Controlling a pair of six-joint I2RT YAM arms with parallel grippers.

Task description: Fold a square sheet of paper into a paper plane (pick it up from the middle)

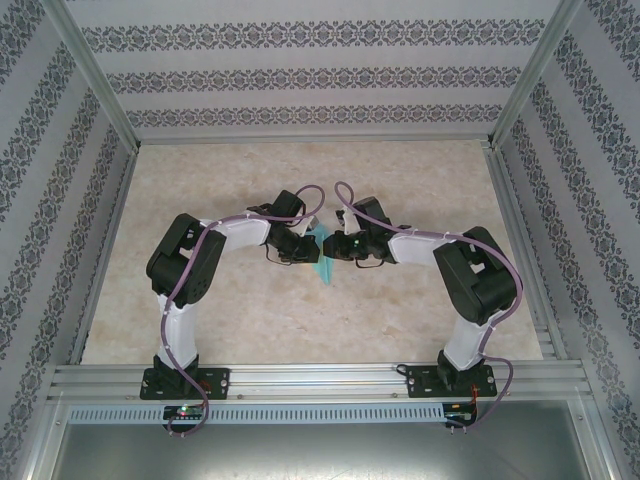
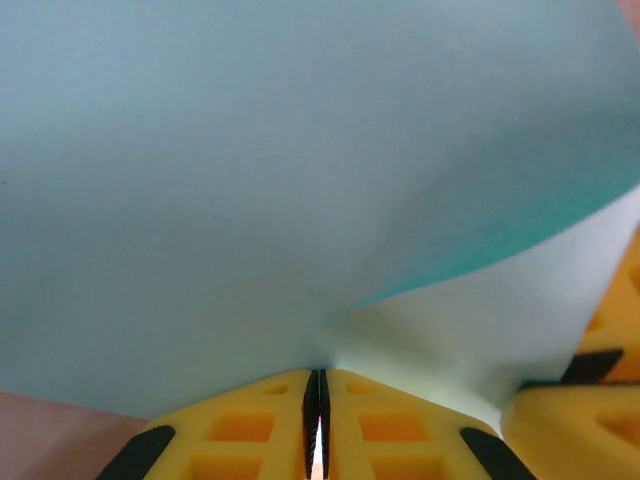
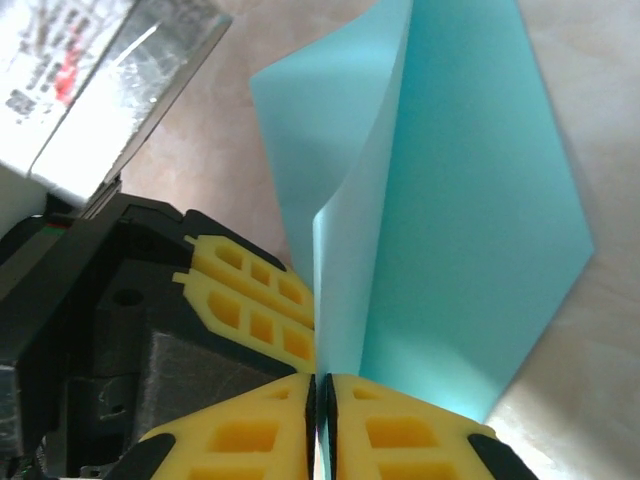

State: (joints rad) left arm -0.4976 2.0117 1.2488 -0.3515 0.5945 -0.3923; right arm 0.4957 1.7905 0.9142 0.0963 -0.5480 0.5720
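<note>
My left hand [image 2: 317,385]: yellow fingers pressed together, pinching teal paper sheet [image 3: 470,220] at its fold. My right hand [image 3: 322,388]: jaws likewise closed tight on same sheet, just beside left hand, the two meeting from opposite sides. Sheet bent, two layers fanning out from pinch, paler face toward left wrist camera. From above: sheet sits between both hands over middle of marbled worktop [image 1: 200,320], one corner pointing toward near edge. Whether that corner touches worktop, cannot tell.

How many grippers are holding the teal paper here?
2. The left gripper pinches the square sheet of paper from the left, the right gripper from the right, above the table centre.
</note>
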